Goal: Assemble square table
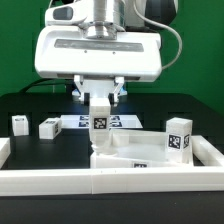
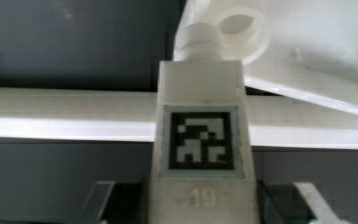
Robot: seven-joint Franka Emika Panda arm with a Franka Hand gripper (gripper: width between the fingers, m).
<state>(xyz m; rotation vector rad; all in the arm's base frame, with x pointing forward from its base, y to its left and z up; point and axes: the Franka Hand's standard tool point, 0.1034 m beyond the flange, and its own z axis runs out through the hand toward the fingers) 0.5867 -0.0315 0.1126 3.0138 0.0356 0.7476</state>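
1. Plainly, the gripper (image 1: 100, 99) has its fingers clenched on an upright leg (image 1: 100, 120).
2. Its lower end sits at the slab (image 1: 135, 156) corner, by a hole (image 2: 231, 24).
3. The leg's tag (image 2: 202, 138) faces the wrist view; faint digits beneath perhaps read "19".
4. The slab lies beside the wall (image 1: 90, 182).

Upright leg (image 1: 100, 115): white, black-and-white square tag. Loose legs (image 1: 20, 123), left: white. Slab (image 1: 130, 150): white. Table (image 1: 50, 145): black. Backdrop (image 1: 15, 40): green.
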